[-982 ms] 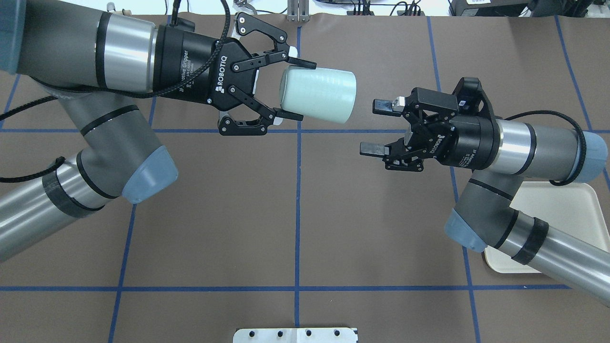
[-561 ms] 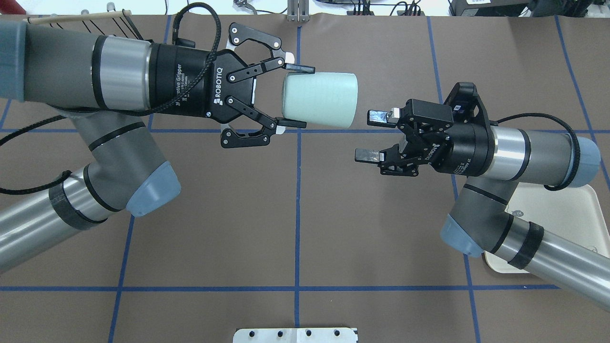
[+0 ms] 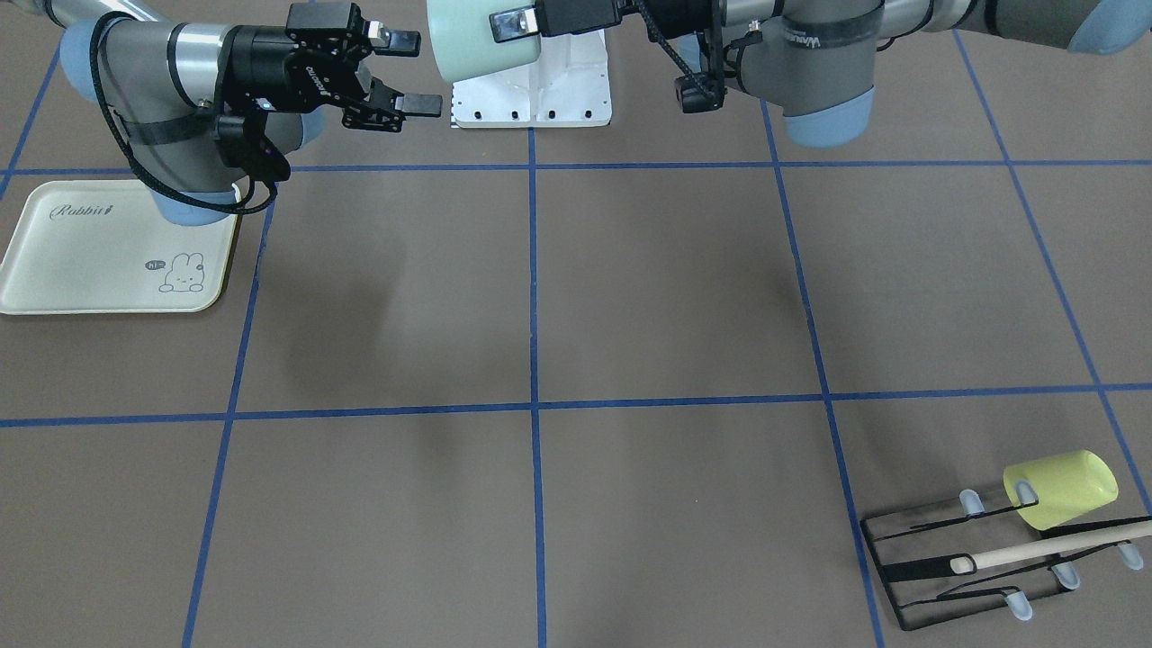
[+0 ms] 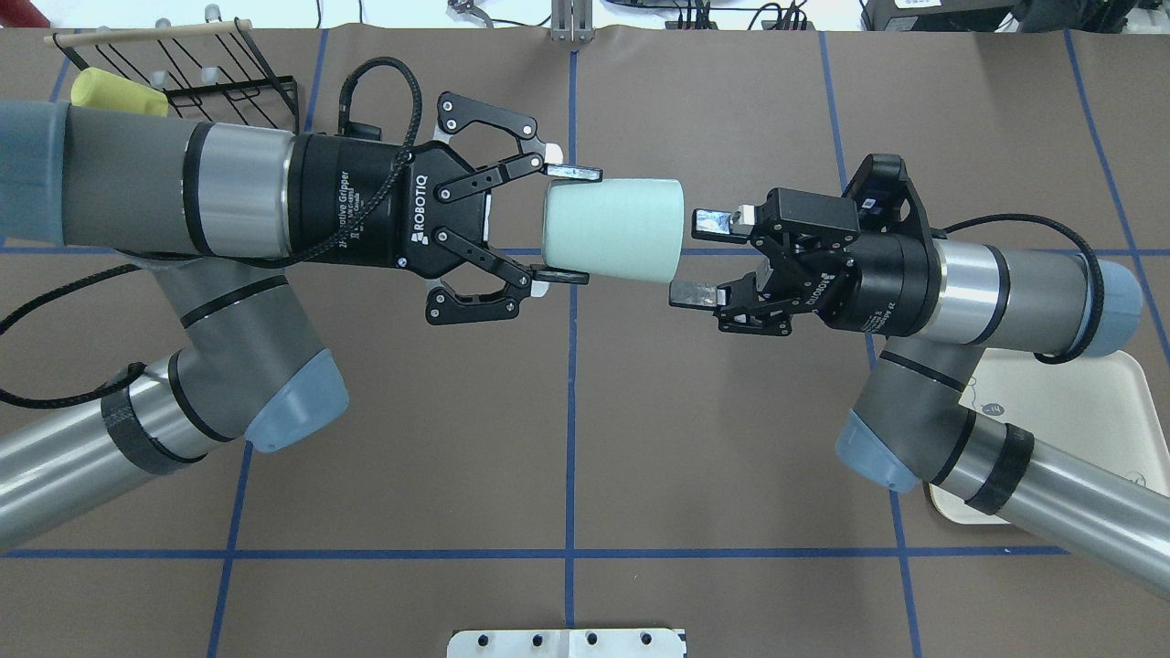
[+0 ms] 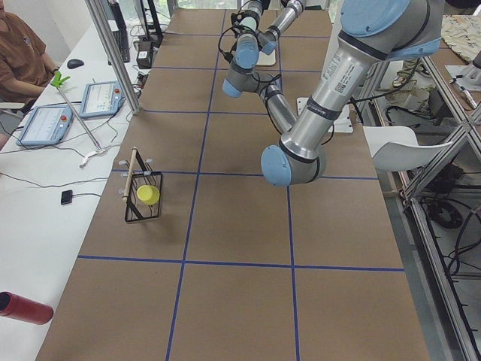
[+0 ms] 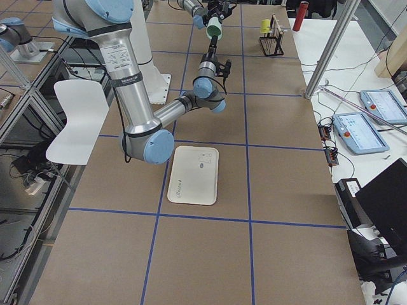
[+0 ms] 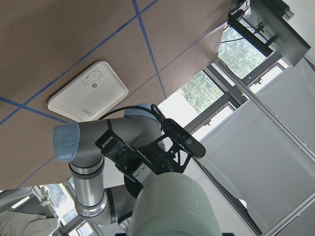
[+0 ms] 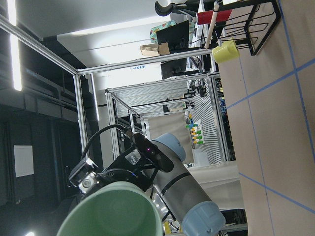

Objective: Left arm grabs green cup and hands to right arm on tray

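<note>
As the right hand [image 4: 700, 257] closes the last gap, the overhead view shows its fingers, set apart, now level with the open rim of the green cup [image 4: 612, 228] from 3 o'clock. A second earlier, open bench [image 4: 567, 439] showed between them. The left hand [image 4: 567, 224], at the cup's 9 o'clock, is clamped on the base end and holds the cup sideways in the air. The handover looks imminent but not made: the right fingers have yet to pinch. The tray [image 4: 1079, 402] lies at 4 o'clock, partly under the right arm [image 4: 1005, 283]. A black rack [image 4: 247, 87] with a yellow cup [image 4: 119, 91] sits at 10 o'clock, well apart from the exchange.

From the front, the tray lies at 9 o'clock, and no object shows on the bench between it and the hands. The left wrist camera looks along the cup to the oncoming hand. The right wrist camera looks into the cup's mouth.
</note>
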`<state>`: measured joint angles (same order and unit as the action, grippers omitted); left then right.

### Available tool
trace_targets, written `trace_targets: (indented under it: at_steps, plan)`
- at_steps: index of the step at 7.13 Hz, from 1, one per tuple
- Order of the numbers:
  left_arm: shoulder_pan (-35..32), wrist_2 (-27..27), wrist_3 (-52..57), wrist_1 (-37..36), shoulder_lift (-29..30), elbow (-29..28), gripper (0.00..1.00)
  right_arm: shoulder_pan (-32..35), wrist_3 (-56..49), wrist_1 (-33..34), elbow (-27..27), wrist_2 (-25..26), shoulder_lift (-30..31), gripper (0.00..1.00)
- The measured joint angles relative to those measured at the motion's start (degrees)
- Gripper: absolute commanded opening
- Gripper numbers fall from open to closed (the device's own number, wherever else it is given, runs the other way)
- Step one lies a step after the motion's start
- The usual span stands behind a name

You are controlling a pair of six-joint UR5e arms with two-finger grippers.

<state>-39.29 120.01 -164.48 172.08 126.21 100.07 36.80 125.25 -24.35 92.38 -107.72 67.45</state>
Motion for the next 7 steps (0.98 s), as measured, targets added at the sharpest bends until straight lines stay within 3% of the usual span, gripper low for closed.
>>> trace_targets:
  at_steps: [2,7]
  plan:
    - [1.9,-1.9,-0.7,0.1,0.1,0.1,0.0,-0.1,0.0,0.0,0.1,0.1,-0.1,0.83]
    - [4.2,-5.4,-0.7,0.1,0.3,-0.1,0.0,-1.2,0.0,-1.8,0.3,0.0,-0.1,0.25]
